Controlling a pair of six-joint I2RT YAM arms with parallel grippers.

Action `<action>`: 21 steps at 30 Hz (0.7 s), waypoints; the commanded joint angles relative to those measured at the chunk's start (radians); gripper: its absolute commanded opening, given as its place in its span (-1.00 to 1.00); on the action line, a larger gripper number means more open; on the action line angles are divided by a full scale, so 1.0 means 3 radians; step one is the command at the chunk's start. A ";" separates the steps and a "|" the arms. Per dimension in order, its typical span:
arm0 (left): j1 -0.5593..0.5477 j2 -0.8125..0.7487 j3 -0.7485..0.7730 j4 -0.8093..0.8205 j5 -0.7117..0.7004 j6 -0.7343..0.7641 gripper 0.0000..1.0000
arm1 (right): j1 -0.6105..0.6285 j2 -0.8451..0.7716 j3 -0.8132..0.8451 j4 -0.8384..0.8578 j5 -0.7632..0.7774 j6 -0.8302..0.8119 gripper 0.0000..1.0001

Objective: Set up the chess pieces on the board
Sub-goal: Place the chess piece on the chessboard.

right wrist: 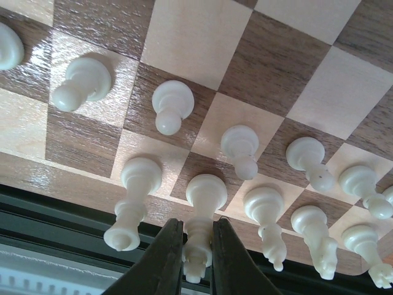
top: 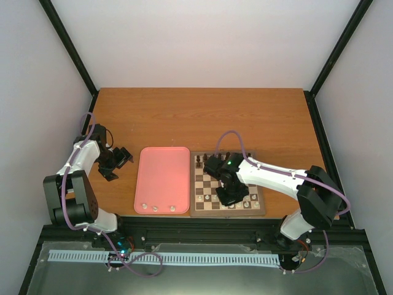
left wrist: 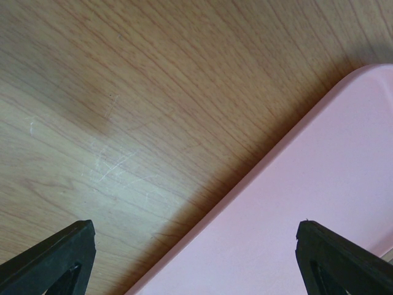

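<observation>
The board (top: pixel 207 184) lies right of centre, and fills the right wrist view (right wrist: pixel 184 37). Several white chess pieces stand on its near two rows, among them pawns (right wrist: pixel 171 104) and taller figures (right wrist: pixel 132 200). My right gripper (right wrist: pixel 198 246) is shut on the upper part of a tall white piece (right wrist: pixel 206 190) whose base rests on a dark near-row square. In the top view it (top: pixel 232 195) hovers over the board's near rows. Three white pieces (top: pixel 156 208) lie on the pink tray. My left gripper (left wrist: pixel 196 258) is open and empty, above the table just left of the tray.
The pink tray (top: pixel 163 175) sits just left of the board; its rim also crosses the left wrist view (left wrist: pixel 319 184). Dark pieces (top: pixel 199 161) stand on the board's far rows. The table's black front rail (right wrist: pixel 49 215) runs just beyond the board's near border.
</observation>
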 commanded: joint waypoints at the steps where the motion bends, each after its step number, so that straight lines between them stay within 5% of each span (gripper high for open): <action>1: -0.0017 -0.0026 0.0054 0.0039 -0.0004 -0.0022 0.99 | -0.0015 -0.0061 0.0084 0.0030 -0.0020 0.0017 -0.84; 21: -0.0015 -0.0044 0.0035 0.0047 0.0003 -0.0020 0.99 | -0.0014 -0.0063 -0.0045 0.0013 0.0008 0.0045 -0.66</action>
